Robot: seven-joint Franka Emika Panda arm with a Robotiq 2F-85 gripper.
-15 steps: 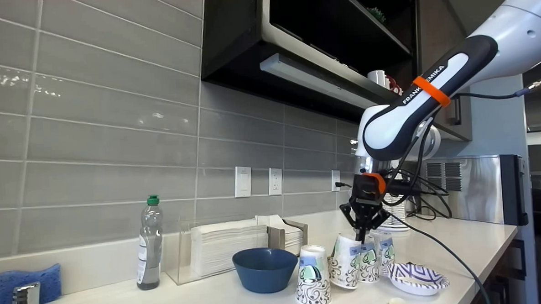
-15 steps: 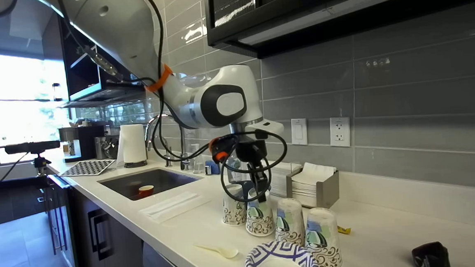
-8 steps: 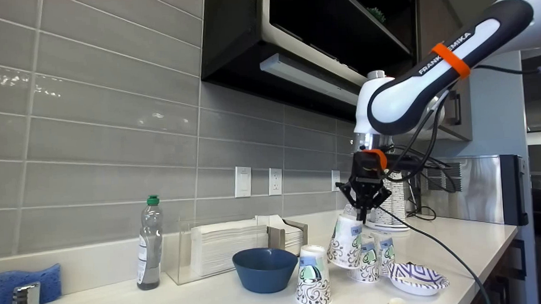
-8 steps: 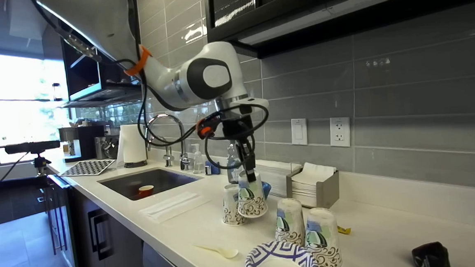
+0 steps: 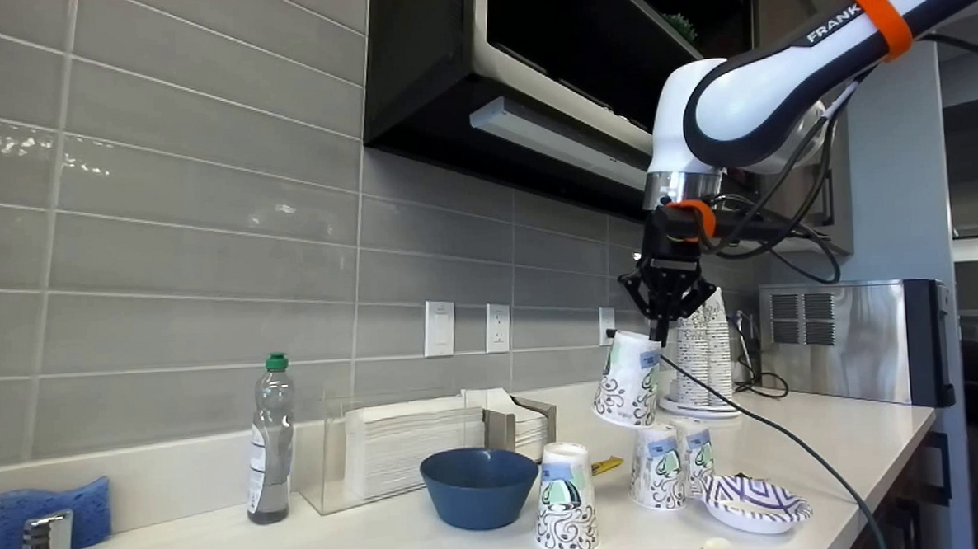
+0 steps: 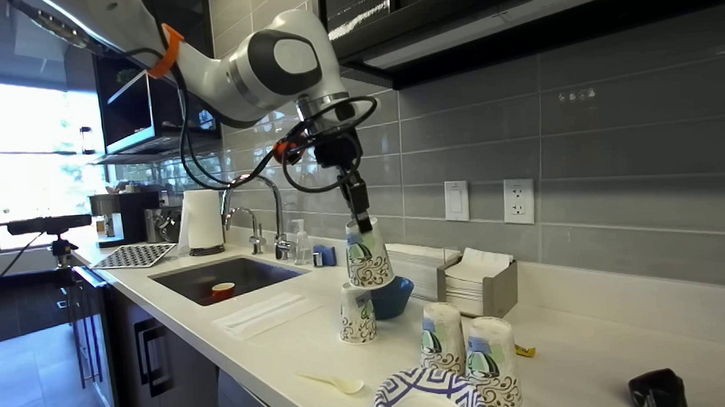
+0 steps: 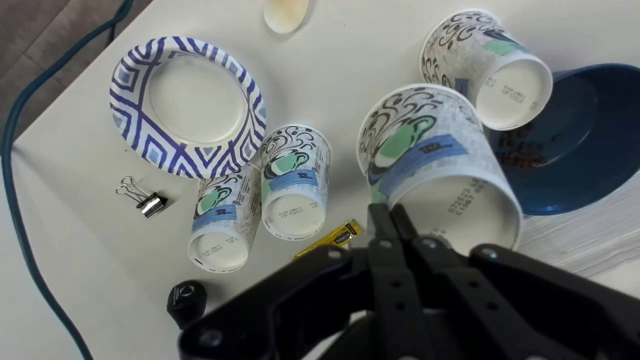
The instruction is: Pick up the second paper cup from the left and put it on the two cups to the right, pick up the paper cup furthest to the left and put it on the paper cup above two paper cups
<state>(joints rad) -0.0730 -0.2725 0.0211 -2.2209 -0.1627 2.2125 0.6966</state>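
Note:
The second paper cup from the left (image 5: 628,384) hangs in the air, base up and slightly tilted, in both exterior views (image 6: 369,260) and the wrist view (image 7: 417,135). My gripper (image 5: 659,337) is shut on its raised base rim, also seen in the wrist view (image 7: 389,212). The furthest-left cup (image 5: 565,502) stands base up on the counter, and shows in the wrist view (image 7: 460,60). The two cups to the right (image 5: 657,473) (image 5: 697,455) stand base up side by side, also in an exterior view (image 6: 443,337) and the wrist view (image 7: 295,180).
A blue bowl (image 5: 479,489) stands near the furthest-left cup. A patterned dish (image 5: 755,506) is close to the two right cups. A napkin holder (image 6: 500,289), yellow packet (image 6: 525,351), spoon (image 6: 335,381) and black object (image 6: 658,390) lie around. A cabinet (image 5: 564,114) hangs above.
My gripper has risen from the counter with the second cup in it. The cup has gone from near the counter to above the tops of the other cups. The other cups have stayed still.

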